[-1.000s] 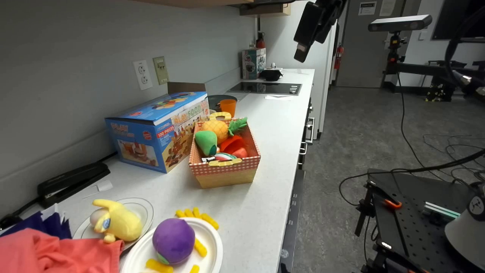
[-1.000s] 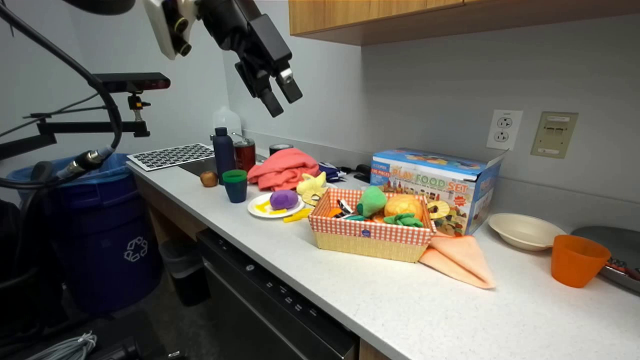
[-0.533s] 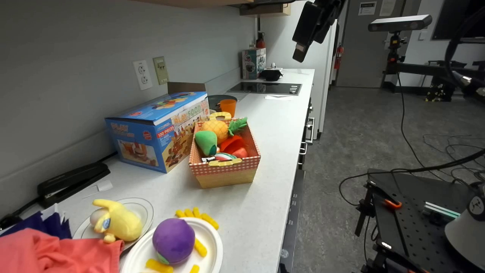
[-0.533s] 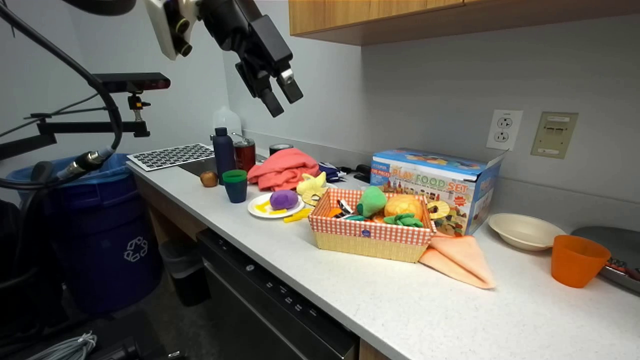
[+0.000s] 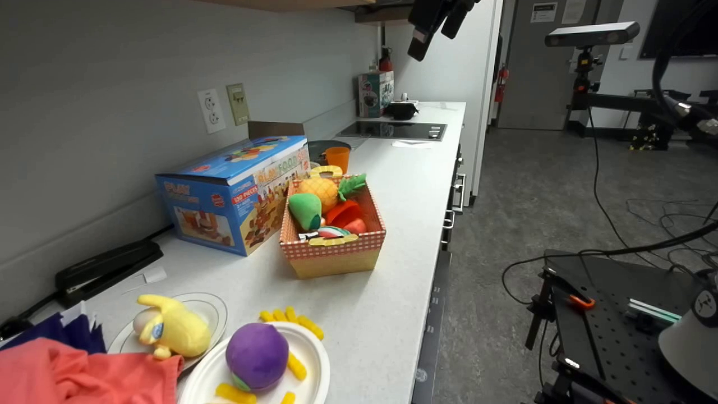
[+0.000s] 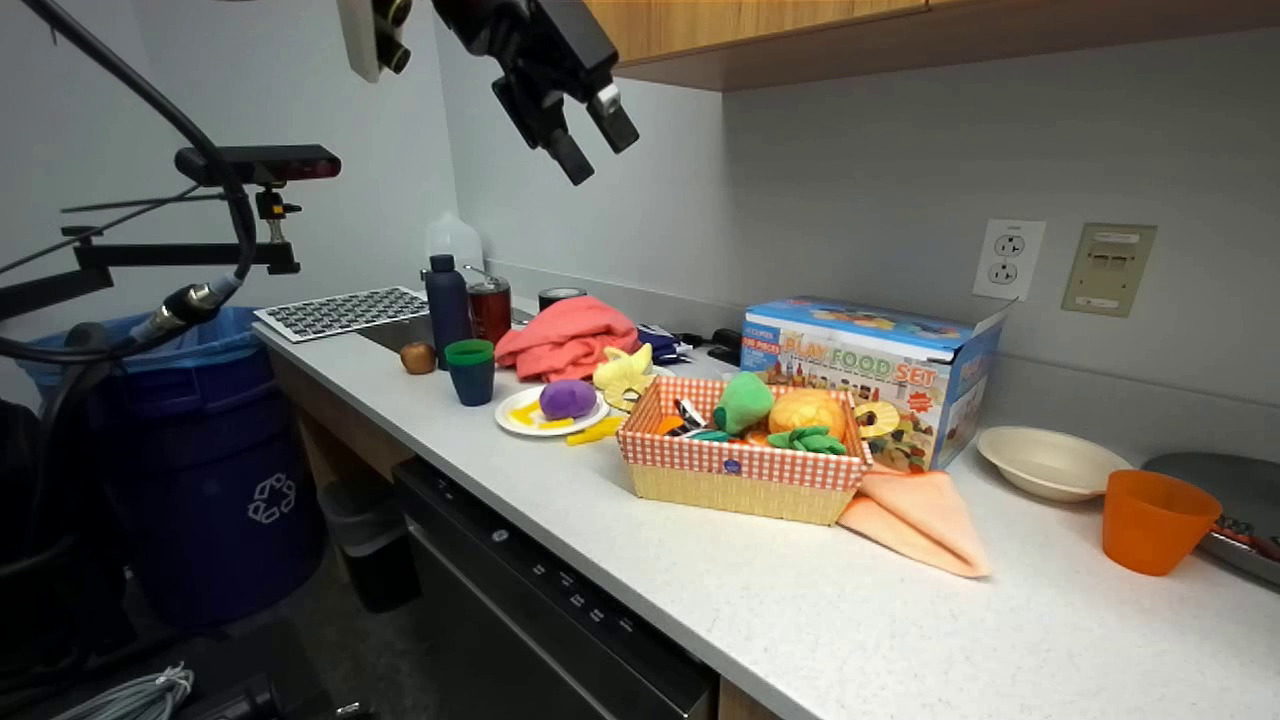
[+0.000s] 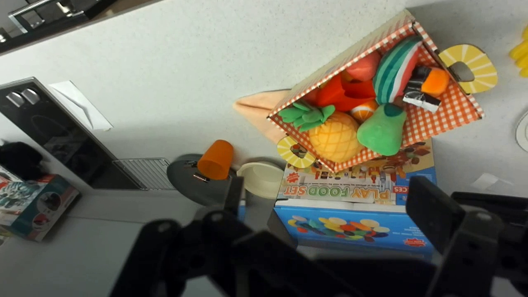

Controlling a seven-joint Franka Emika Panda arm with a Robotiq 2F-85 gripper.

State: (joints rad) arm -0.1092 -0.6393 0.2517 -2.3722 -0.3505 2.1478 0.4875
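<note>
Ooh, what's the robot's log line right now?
fingers: apart, empty, higher than basket | basket: holds toy pineapple, watermelon slice | play food box: beside basket | touching: nothing

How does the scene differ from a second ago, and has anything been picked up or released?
The black two-fingered gripper moved up and rightward in an exterior view, a thick black cable shifting with it. Nothing was grasped or released; the jaws stand open. The rectangular red-checked basket, blue cardboard food-set box and round purple plush toy stayed put.
</note>
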